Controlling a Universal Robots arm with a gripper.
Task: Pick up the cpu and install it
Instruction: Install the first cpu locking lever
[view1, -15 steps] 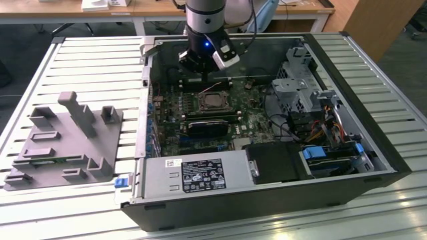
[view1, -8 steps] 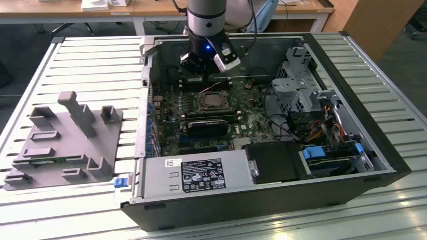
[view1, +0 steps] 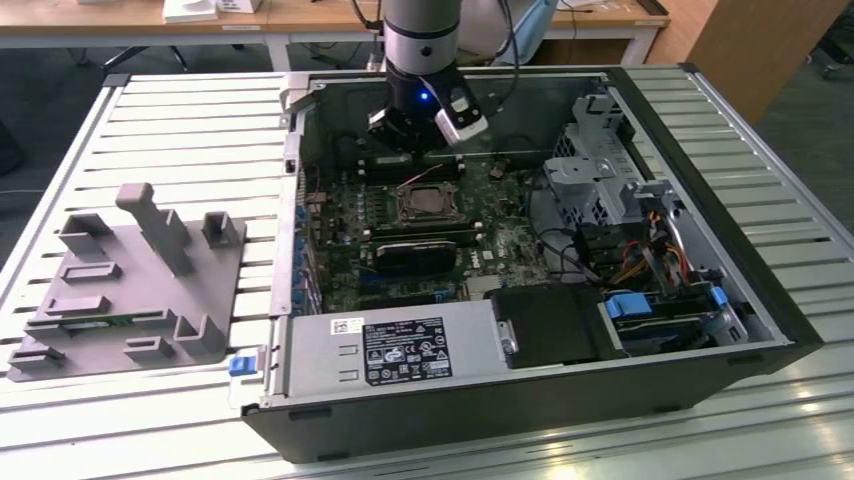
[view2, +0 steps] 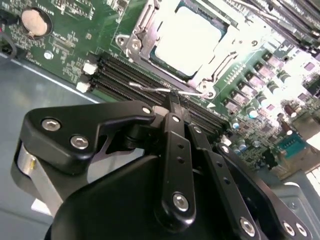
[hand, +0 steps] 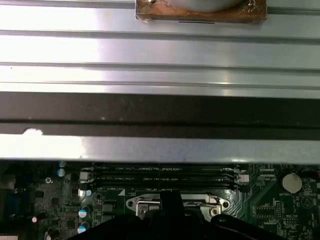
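One arm, coming down near vertical from the top of the exterior view, grey and silver wrist section, blue light lit on its lower part. Tool (view1: 416, 140) hangs below the wrist, pointing downward, black body with a white block on the side toward the exterior view's right. In the second wrist view the tool (view2: 174, 100) shows black linkage bars with silver screws; the fingers (view2: 173, 106) meet at a narrow tip, drawn together, nothing gripped between them.
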